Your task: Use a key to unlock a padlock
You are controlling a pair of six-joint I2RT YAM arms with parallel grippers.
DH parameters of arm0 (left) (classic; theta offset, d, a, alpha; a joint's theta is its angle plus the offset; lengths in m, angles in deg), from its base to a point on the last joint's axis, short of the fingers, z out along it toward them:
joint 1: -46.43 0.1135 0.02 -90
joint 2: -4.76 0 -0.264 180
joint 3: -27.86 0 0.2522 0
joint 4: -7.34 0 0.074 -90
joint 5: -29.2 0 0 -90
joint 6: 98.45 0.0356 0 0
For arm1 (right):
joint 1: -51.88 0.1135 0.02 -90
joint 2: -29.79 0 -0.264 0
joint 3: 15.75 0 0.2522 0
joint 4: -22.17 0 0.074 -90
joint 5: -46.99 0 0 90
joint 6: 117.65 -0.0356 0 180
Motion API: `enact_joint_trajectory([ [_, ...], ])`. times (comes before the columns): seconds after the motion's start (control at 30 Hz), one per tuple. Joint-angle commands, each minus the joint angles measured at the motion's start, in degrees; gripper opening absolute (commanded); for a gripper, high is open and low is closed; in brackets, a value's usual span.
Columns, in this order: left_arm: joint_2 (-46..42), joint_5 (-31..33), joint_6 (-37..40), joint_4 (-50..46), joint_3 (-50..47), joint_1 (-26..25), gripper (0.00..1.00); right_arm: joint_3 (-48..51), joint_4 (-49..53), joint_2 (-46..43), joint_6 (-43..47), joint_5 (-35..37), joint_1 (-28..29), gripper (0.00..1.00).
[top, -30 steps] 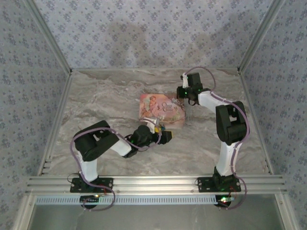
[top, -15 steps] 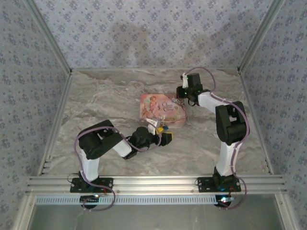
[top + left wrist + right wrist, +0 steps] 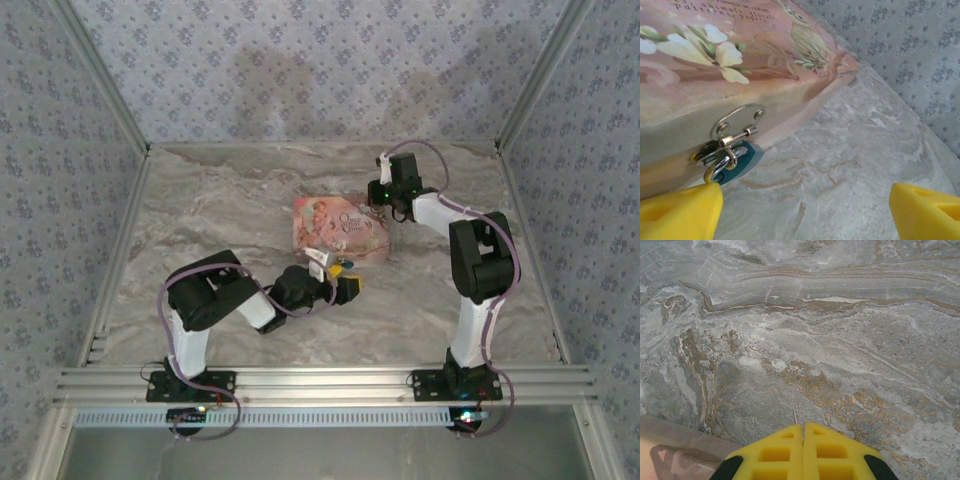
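Facing the padlock [image 3: 737, 160], left end effector [image 3: 805, 205] stands apart; right end effector [image 3: 803, 432] is pressed together.

The top external camera sits above and behind the arm bases, looking down and forward from afar over the whole marbled grey stone-patterned desk [image 3: 250, 200]. The left wrist camera sits low and very near. It faces the small blue-and-metal padlock [image 3: 742, 160] on the edge of the pink illustrated book [image 3: 740, 75], which the overhead view also covers. The right wrist camera looks steeply down at the desk from close by, with a pink book corner at its lower left.
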Motion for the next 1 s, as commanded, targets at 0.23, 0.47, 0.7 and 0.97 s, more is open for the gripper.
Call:
enact_joint_trajectory([
  [0.23,1.28,9.14,-2.38,-9.1,4.95,-0.87,0.88,1.44,3.34,-1.48,0.71,-1.43,0.95,0.0],
  [0.47,0.17,15.75,-5.06,-3.29,0.52,-0.74,0.9,1.57,3.35,-1.73,0.62,-1.51,1.1,0.0],
  [0.7,0.26,3.66,-4.06,3.78,-0.44,2.08,0.89,1.93,3.33,-2.06,0.88,-1.47,1.07,0.0],
  [0.97,0.7,-8.1,-7.36,6.64,1.05,6.48,0.76,2.07,3.12,-2.17,0.79,-1.53,1.11,0.0],
])
